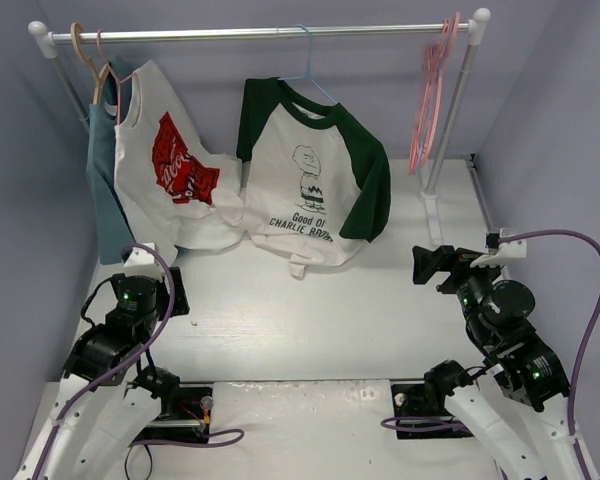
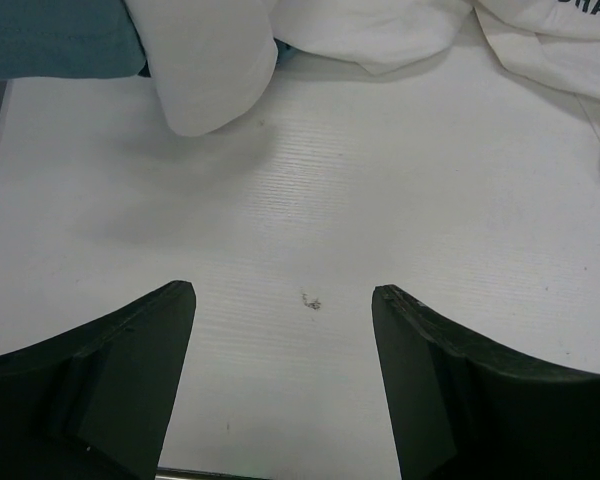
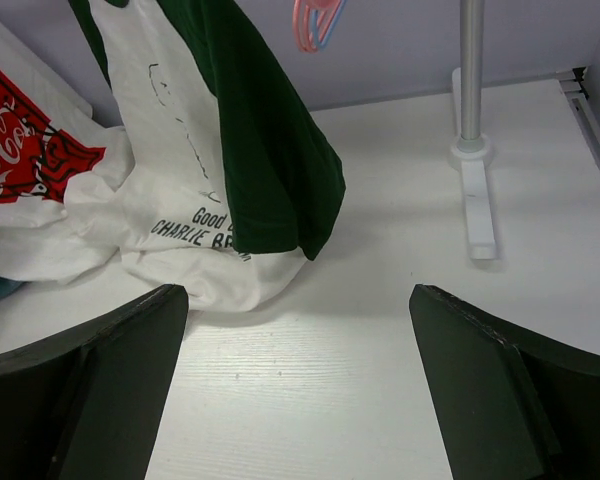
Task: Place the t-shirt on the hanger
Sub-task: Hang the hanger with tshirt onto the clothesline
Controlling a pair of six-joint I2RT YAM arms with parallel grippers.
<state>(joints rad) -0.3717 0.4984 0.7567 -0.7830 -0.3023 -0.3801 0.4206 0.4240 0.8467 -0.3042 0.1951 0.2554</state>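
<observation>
The t-shirt (image 1: 300,190), white with dark green sleeves and a black cartoon boy, hangs on the light blue wire hanger (image 1: 316,86), whose hook is over the rail. Its hem bunches on the table. It also shows in the right wrist view (image 3: 180,150), and its hem shows in the left wrist view (image 2: 555,55). My left gripper (image 2: 283,292) is open and empty over bare table, short of the clothes. My right gripper (image 3: 298,290) is open and empty, well above the table to the right of the shirt, and also shows in the top view (image 1: 427,265).
A white shirt with a red graphic (image 1: 170,170) hangs at the left on a pink hanger, and a blue-grey garment on a tan wooden one (image 1: 100,72). Pink hangers (image 1: 430,100) hang at the right end of the rail (image 1: 210,34). The rail's post and foot (image 3: 477,200) stand at the far right.
</observation>
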